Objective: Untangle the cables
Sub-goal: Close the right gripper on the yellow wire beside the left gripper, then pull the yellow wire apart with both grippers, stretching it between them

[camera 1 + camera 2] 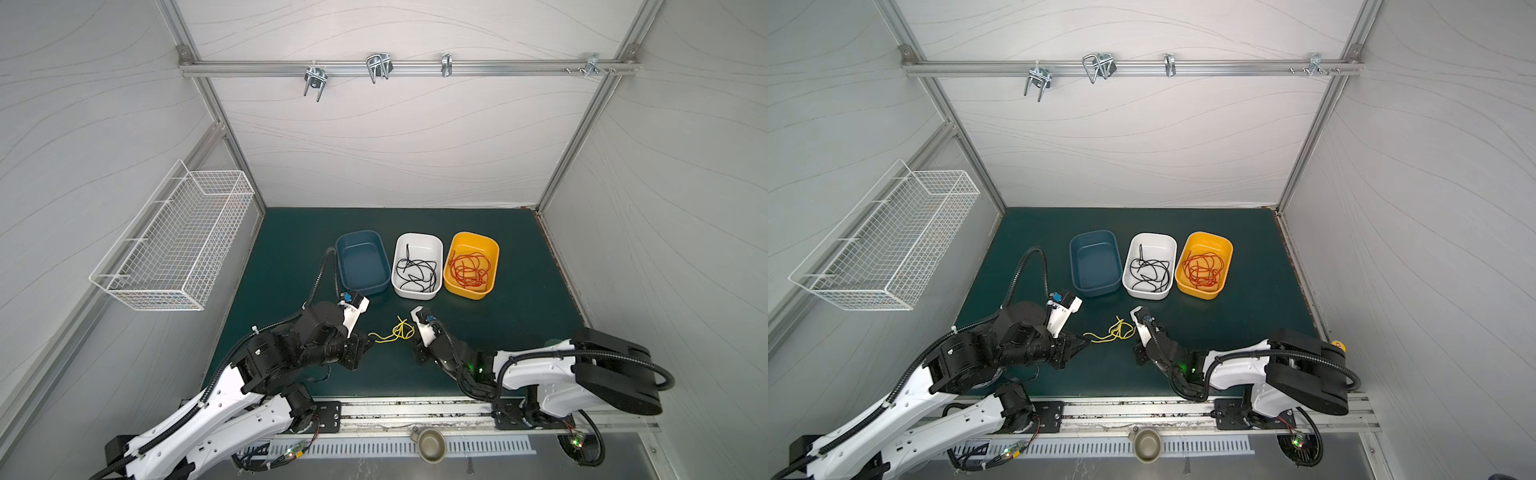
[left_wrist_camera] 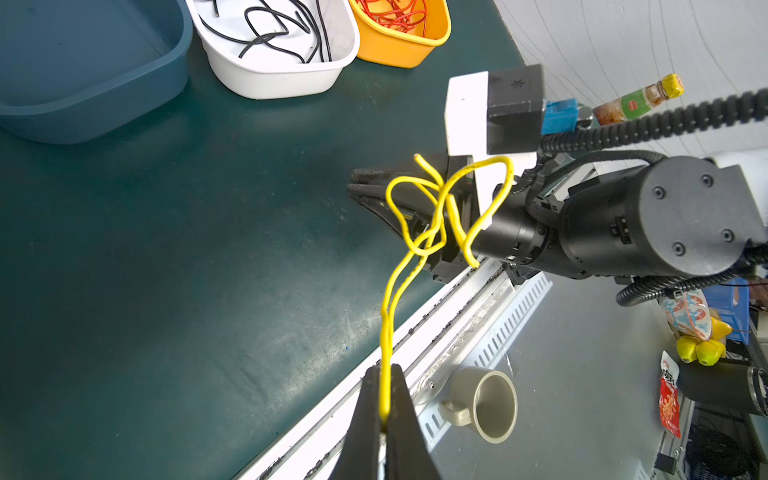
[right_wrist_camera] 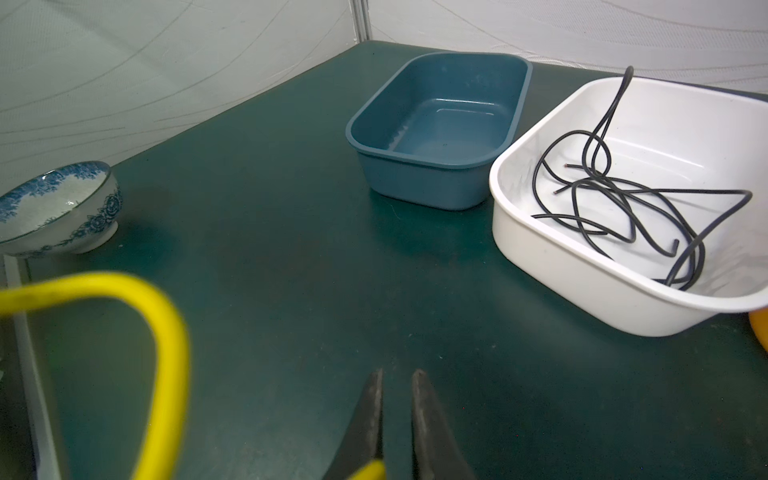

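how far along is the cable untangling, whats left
Done: black cables lie in the white tub, red cables in the yellow tub. In hand: left gripper clamps the knotted yellow cable; right gripper sits by the knot, grip unclear. Left: undo that knot; the blue tub is empty.

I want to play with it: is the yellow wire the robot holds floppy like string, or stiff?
Probably springy, not limp: the yellow cable holds its loops out beyond the left gripper without drooping. Likely light, since a fingertip pinch carries it. Pulling may tighten the tangle in its middle.
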